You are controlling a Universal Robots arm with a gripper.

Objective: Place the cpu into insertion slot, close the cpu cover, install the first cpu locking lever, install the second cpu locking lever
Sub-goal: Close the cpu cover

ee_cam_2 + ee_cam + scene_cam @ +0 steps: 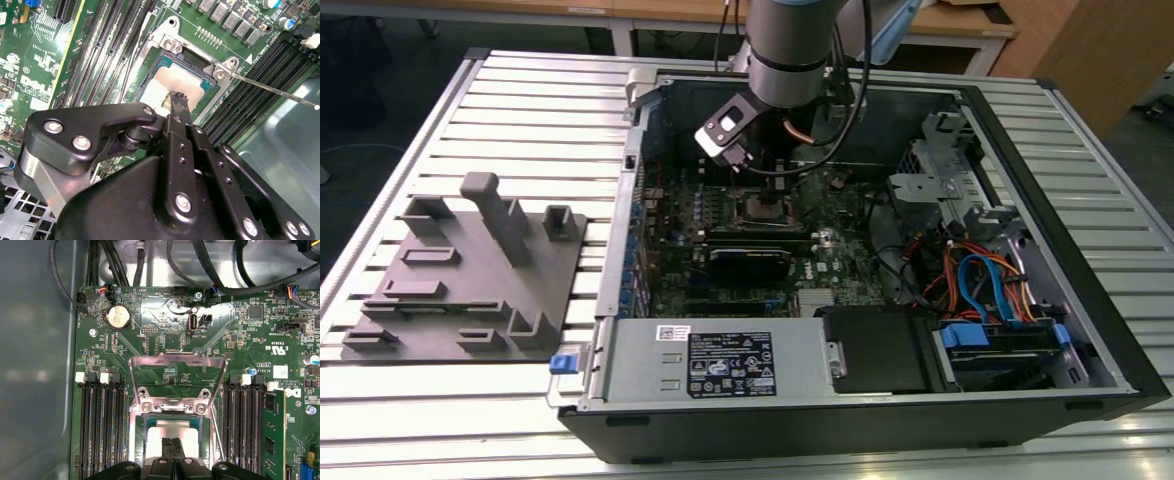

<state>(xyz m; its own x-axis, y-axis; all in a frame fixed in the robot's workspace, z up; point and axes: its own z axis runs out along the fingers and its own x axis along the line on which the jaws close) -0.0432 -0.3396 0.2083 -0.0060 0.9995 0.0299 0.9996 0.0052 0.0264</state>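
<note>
On the slatted metal table point(520, 110), an open computer case point(881, 420) lies on its side. It takes up the middle and the side toward the exterior view's right. A grey moulded fixture point(454, 300) sits by the table edge on the exterior view's left, apart from the case. The arm point(787, 40) comes down into the case near its far wall.

Inside the case, the green motherboard point(674, 250) lies flat. A power supply point(720, 360) runs along the near wall, and a drive bay with blue cables point(987, 285) fills the near corner on the exterior view's right.

The insertion slot point(137, 425) sits on the board between two banks of long black memory slots point(100, 430). The cpu point(172, 427) lies flat in it with its silver top facing up and its edges square to the socket rim. The chip is square, so no axis is longer.

The cpu cover point(176, 359) is swung open, away from the socket on the side toward the round coin battery point(119, 317). Green board shows through its opening. A thin locking lever point(275, 91) sticks out from one socket corner, clear of the board.

The gripper point(172, 441) is directly above the cpu with its jaws pressed together and nothing between them. Its tip is over the middle of the chip's top in both wrist views. Whether it touches the metal cannot be told.
</note>
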